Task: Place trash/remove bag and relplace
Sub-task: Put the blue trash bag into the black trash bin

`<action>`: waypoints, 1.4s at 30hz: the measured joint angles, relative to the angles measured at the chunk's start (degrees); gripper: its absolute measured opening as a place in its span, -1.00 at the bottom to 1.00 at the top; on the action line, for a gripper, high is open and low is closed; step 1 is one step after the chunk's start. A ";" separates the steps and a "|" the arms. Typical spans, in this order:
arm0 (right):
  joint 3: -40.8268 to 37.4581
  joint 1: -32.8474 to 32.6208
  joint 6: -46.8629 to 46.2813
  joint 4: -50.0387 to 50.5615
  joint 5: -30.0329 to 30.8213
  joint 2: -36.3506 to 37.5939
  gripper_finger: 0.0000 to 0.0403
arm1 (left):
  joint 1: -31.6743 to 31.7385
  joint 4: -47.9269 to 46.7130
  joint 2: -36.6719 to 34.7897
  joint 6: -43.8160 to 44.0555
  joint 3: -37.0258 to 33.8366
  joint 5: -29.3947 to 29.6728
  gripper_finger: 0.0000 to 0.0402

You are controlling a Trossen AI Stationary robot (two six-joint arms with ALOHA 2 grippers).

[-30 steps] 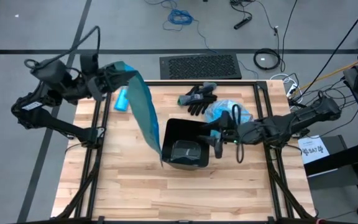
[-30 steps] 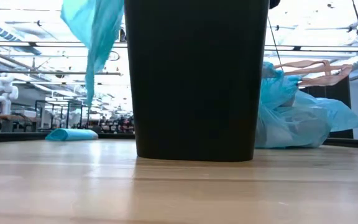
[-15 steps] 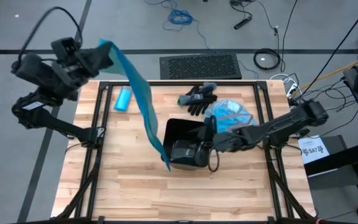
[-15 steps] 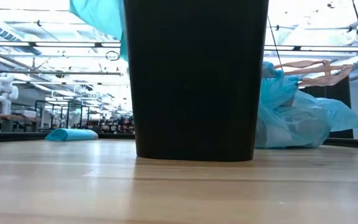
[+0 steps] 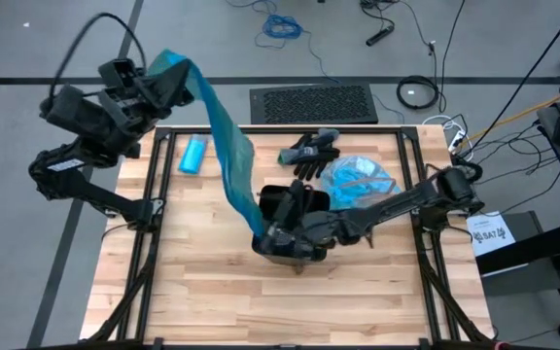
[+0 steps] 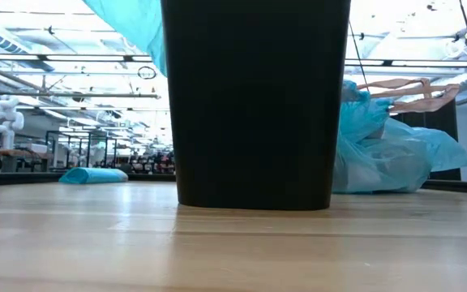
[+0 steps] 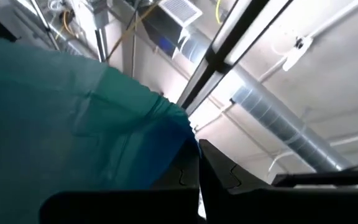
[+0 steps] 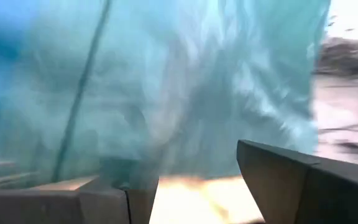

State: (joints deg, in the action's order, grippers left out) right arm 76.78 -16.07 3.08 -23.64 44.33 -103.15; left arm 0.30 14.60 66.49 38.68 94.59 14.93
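Observation:
A black bin (image 5: 282, 194) stands mid-table and fills the low view (image 6: 254, 105). A long teal bag (image 5: 224, 146) runs slanting from my raised left gripper (image 5: 160, 80), above the table's far left corner, down to the bin's left rim. My left gripper is shut on the bag's upper end. My right gripper (image 5: 275, 231) reaches across the bin's top from the right. It is open, with the bag's lower part (image 8: 166, 81) close in front of its fingers. No trash scraps show. My left gripper pinches the teal bag's upper end (image 7: 166, 134) between its two fingers, with bunched film spreading out from them. The bag hangs slanting down from the hold, drawn out long, its lower end at the bin. My right gripper: I cannot tell whether its fingers touch the bag.
A filled, tied blue bag (image 5: 358, 180) lies on the table right of the bin. Black gloves (image 5: 309, 154) lie behind the bin. A rolled blue bag (image 5: 193, 154) lies at the far left. Bare wood lies along the near edge.
My left gripper has risen and swung toward the far left, drawing the teal bag out longer while its lower end stays at the bin. My right gripper has gone toward the table's left, from the bin's right side across its top to the bag's lower end.

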 joint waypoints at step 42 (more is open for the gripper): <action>42.92 0.28 48.50 -2.80 11.90 -7.54 -0.08 | -6.75 -12.58 2.59 13.17 -0.02 -29.24 -1.00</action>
State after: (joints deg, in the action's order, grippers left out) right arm 119.70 -15.79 51.59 -26.44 56.24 -110.69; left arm -6.45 2.02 69.08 51.85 94.56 -14.31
